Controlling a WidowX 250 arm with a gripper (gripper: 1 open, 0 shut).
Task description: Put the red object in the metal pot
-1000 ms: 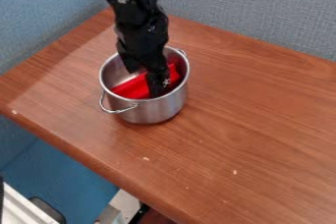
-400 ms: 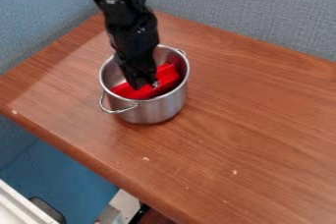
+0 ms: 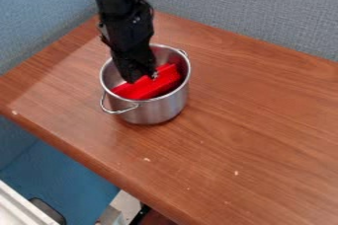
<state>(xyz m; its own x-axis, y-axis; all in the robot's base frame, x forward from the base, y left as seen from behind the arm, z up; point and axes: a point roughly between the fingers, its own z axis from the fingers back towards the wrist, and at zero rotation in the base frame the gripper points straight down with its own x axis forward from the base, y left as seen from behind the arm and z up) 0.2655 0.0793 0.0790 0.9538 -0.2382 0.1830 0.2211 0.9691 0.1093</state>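
Note:
The red object (image 3: 150, 87) lies tilted inside the metal pot (image 3: 158, 111), leaning against the pot's inner wall. The pot stands on the wooden table, left of its middle, with its wire handle (image 3: 115, 108) hanging toward the front left. My black gripper (image 3: 134, 73) reaches down from above over the left part of the pot's mouth. Its fingers are shut together just above the red object's left end, with nothing showing between them. The arm hides the far left of the pot's rim.
The wooden table (image 3: 244, 130) stretches to the right and front of the pot. Its front-left edge (image 3: 66, 155) drops off to the floor. A blue wall (image 3: 251, 7) rises behind the table.
The gripper has gone from open to shut, risen a little out of the pot and shifted left. The red object stays in the pot, now more exposed.

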